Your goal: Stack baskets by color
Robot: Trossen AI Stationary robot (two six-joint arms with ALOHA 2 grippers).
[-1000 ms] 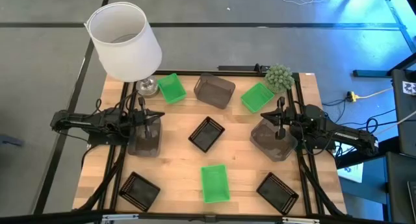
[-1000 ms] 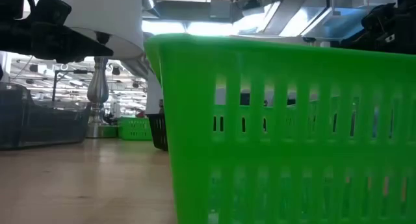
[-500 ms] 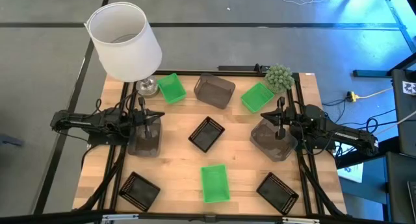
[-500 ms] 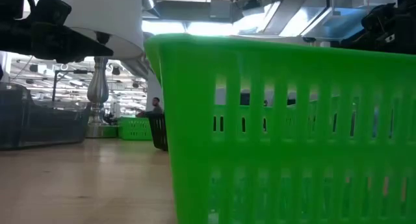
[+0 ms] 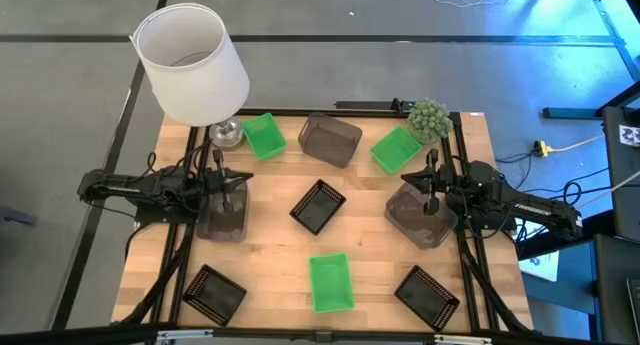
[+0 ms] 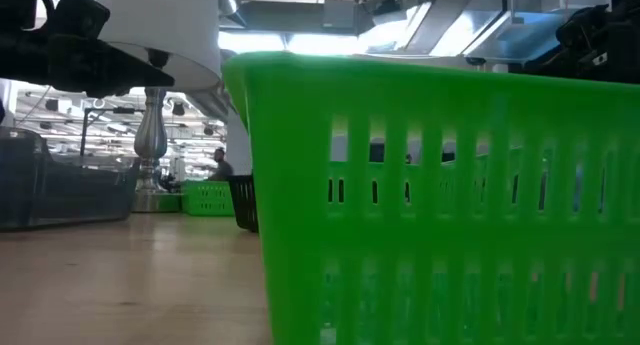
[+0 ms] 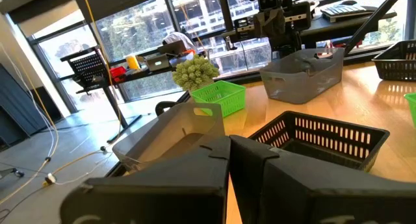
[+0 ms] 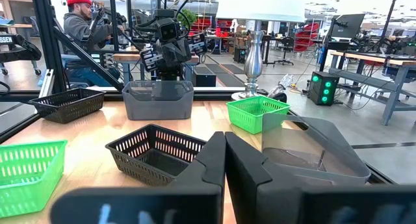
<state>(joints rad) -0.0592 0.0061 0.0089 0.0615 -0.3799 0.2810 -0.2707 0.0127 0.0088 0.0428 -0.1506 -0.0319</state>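
left claw (image 5: 226,190) closed, above grey basket (image 5: 222,217) at table's left | right claw (image 5: 432,192) closed, above grey basket (image 5: 420,215) at right | wooden table (image 5: 270,245): green, black, grey baskets scattered | white lampshade (image 5: 190,63) far-left corner | workshop room, seated person (image 8: 83,26) beyond

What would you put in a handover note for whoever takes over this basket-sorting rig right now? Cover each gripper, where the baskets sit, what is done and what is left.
Left gripper: jaws shut, over the grey basket at the left.
Right gripper: jaws shut, over the grey basket at the right.
Third grey basket at the far middle.
Green baskets: far left, far right, near middle.
Black baskets: centre, near left, near right.
Done: nothing stacked.
Left: all three colour stacks.
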